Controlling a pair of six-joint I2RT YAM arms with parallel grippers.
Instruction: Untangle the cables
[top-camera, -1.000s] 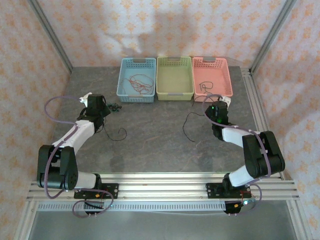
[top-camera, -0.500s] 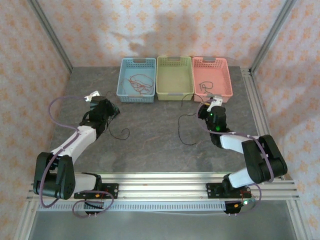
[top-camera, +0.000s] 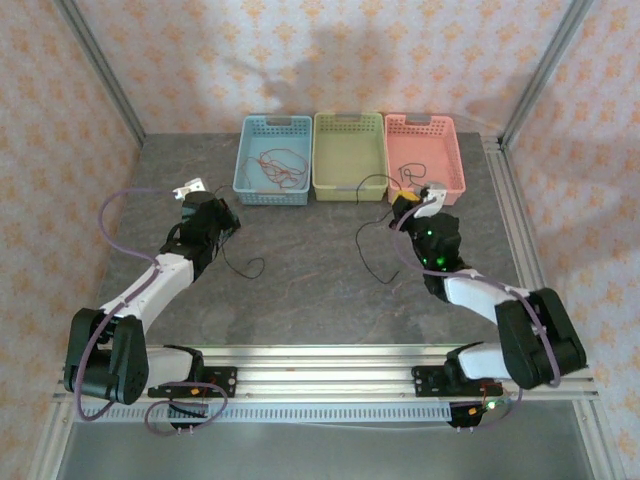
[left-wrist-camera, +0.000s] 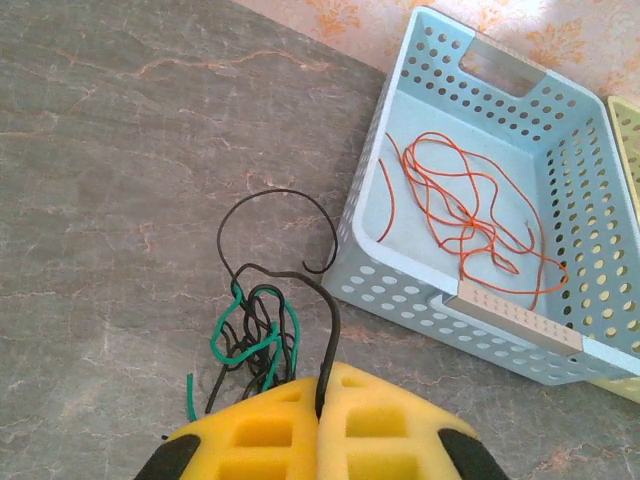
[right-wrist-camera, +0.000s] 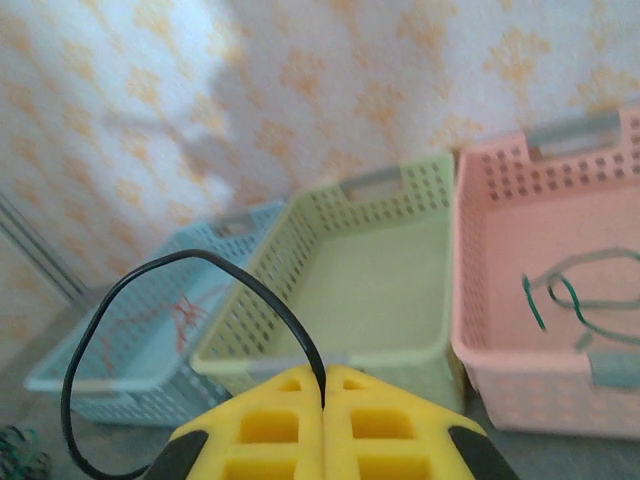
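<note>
My left gripper (left-wrist-camera: 320, 385) (top-camera: 222, 222) is shut on a black cable (left-wrist-camera: 330, 310) that curls up toward the blue basket (left-wrist-camera: 420, 285). Beside that cable a small clump of black and green cables (left-wrist-camera: 250, 335) lies on the table. Orange cables (left-wrist-camera: 460, 205) (top-camera: 280, 167) lie inside the blue basket. My right gripper (right-wrist-camera: 323, 385) (top-camera: 405, 203) is shut on another black cable (right-wrist-camera: 150, 280) (top-camera: 370, 250), lifted in front of the green basket (right-wrist-camera: 390, 290), its loop arching left and hanging down to the table. A dark green cable (right-wrist-camera: 565, 300) (top-camera: 408, 172) lies in the pink basket (right-wrist-camera: 560, 235).
Three baskets stand in a row at the back: the blue basket (top-camera: 272, 160), the green basket (top-camera: 349, 155), the pink basket (top-camera: 425, 152). Metal frame posts and patterned walls enclose the grey table (top-camera: 300, 290). Lilac hoses loop along both arms.
The right gripper has risen and moved toward the baskets, lifting its black cable off the table. The left gripper has shifted slightly forward with its cable.
</note>
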